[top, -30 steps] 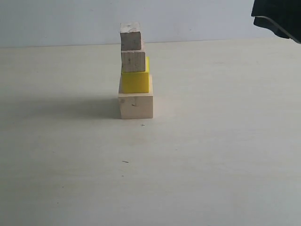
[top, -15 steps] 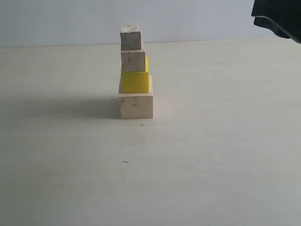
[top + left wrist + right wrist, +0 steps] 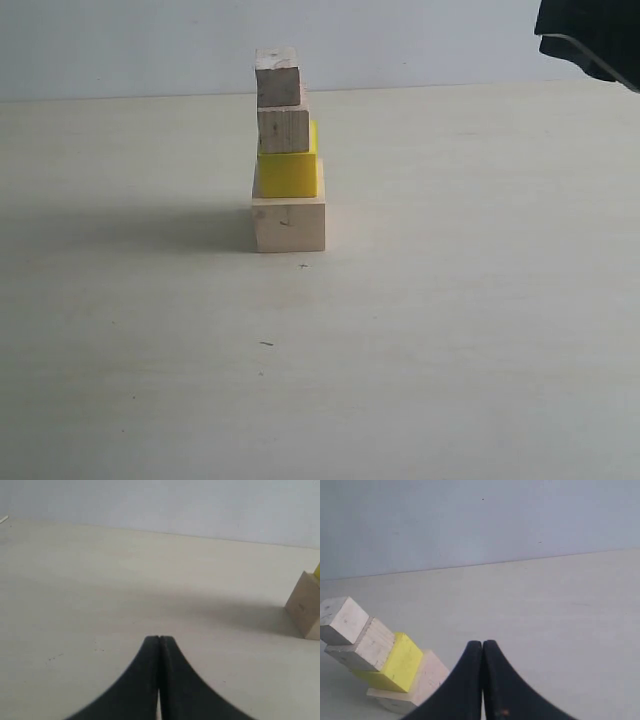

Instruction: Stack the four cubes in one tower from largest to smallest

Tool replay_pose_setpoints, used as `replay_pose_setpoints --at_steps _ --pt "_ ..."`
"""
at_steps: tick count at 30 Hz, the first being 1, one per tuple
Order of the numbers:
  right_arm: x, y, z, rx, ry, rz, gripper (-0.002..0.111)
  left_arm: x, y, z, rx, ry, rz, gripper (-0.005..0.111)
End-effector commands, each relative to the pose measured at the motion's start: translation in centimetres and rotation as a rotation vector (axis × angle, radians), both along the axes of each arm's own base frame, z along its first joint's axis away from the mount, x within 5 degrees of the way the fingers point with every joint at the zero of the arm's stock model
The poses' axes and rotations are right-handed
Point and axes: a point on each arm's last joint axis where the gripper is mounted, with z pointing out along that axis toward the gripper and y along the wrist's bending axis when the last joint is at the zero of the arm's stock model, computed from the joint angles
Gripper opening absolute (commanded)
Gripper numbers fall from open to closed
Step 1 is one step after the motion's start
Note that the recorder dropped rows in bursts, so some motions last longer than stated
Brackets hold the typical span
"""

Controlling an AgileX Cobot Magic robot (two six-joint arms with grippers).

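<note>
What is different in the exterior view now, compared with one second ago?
Nothing visibly changed. The tower stands at the same place on the table, with its cubes in the same order and none shifted. The dark arm part stays in the upper right corner.

Large wood cube (image 3: pixel 306 611), yellow cube (image 3: pixel 317 571) partly outside left wrist view

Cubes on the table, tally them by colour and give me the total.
Pale wood: 3 (large wood cube, medium wood cube, small wood cube)
Yellow: 1 (yellow cube)
Total: 4
</note>
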Motion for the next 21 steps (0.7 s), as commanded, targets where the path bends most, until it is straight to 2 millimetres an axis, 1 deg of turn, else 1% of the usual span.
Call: replay_pose_setpoints --at_steps 1,21 --pt "-0.08 -0.21 0.05 -0.01 -0.007 -0.006 0.0 0.01 0.0 0.07 0.013 -0.02 -0.006 0.0" --pt "-0.08 -0.21 0.05 -0.01 -0.007 -0.006 0.0 0.0 -0.04 0.04 -0.003 -0.016 -0.006 0.0"
